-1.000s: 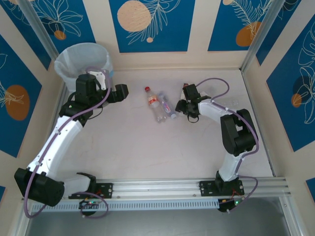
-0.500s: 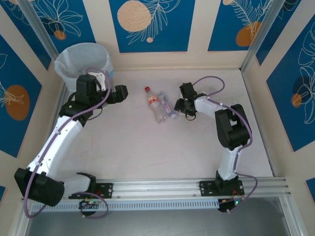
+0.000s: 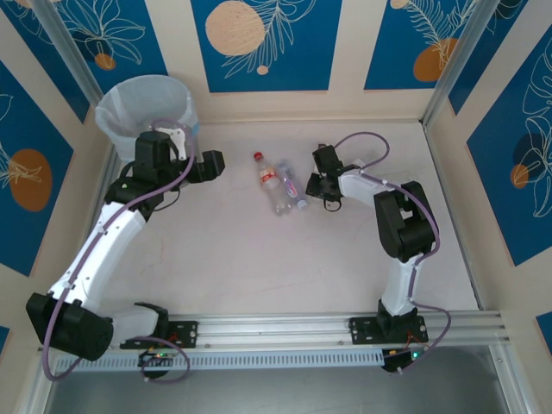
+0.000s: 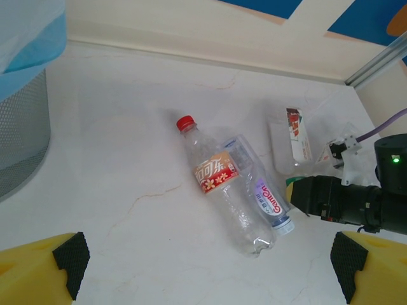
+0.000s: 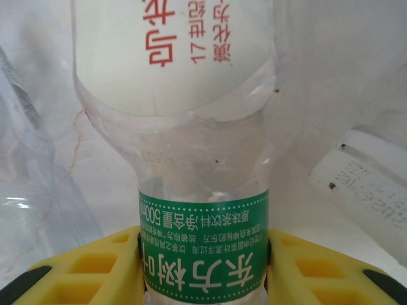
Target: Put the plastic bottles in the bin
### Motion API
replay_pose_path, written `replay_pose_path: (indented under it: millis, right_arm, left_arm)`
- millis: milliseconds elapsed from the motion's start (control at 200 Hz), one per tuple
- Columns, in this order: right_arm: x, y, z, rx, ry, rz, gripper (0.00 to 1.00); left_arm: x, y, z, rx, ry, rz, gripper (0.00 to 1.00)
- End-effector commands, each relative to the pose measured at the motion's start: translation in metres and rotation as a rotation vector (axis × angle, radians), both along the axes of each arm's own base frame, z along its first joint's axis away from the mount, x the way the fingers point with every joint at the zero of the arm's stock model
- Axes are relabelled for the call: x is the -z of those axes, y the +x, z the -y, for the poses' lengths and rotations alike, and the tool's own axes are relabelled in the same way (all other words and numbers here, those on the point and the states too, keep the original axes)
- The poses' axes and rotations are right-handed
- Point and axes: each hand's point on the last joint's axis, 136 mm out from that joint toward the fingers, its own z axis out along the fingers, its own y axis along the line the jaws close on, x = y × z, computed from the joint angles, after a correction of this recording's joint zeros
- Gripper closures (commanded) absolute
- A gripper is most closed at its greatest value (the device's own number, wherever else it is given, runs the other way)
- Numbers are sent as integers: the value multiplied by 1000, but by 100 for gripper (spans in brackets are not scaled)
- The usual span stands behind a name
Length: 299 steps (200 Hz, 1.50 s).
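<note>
Bare table [image 3: 259, 250], right gripper [image 3: 321, 185] clamped on the green-banded neck of a white-labelled bottle [image 5: 184, 133], left gripper [image 3: 213, 162] with fingers spread wide, between the grippers a red-capped bottle [image 4: 216, 181] lying against a blue-labelled bottle [image 4: 268, 198], lined bin [image 3: 142, 102] in the far left corner.

Clear glossy plastic bottles [image 4: 219, 181], smooth matt table [image 4: 121, 121], grey metal-mesh bin [image 4: 22, 130].

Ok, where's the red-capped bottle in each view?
Top external: red-capped bottle mid-table, cap toward the back wall.
Left wrist: red-capped bottle centre frame, cap upper left.
Right wrist: clear plastic left of the gripped green-banded bottle; cannot tell whose.
Shared landmark: blue-labelled bottle lying alongside it, top external and left wrist.
</note>
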Motion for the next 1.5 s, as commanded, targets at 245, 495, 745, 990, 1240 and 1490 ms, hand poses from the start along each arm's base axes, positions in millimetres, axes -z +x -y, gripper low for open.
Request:
replay_pose_path:
  millis: [245,495,745,990,1240,1490]
  right_arm:
    - [-75,-11,-17,-199,40,322,83]
    - [-129,-41,-43,-446,27,565,100]
    - [-173,-79,-84,-666,18,728,100]
    - [-207,-105,-115,-770,147,789,100]
    - [-222,-123,-137,-855,217,802,100]
    - [-234,-136,-154,-884,321,814,100]
  left_arm:
    - [3,1,26,102,-84,-63,1]
    - [-13,-7,62,281,-237,-90,1]
    - [-37,-17,101,469,-438,-102,1]
    - [-42,-22,115,524,-441,-78,1]
    - [-48,-23,119,523,-435,15,1]
    - [-51,-12,108,443,-394,111,1]
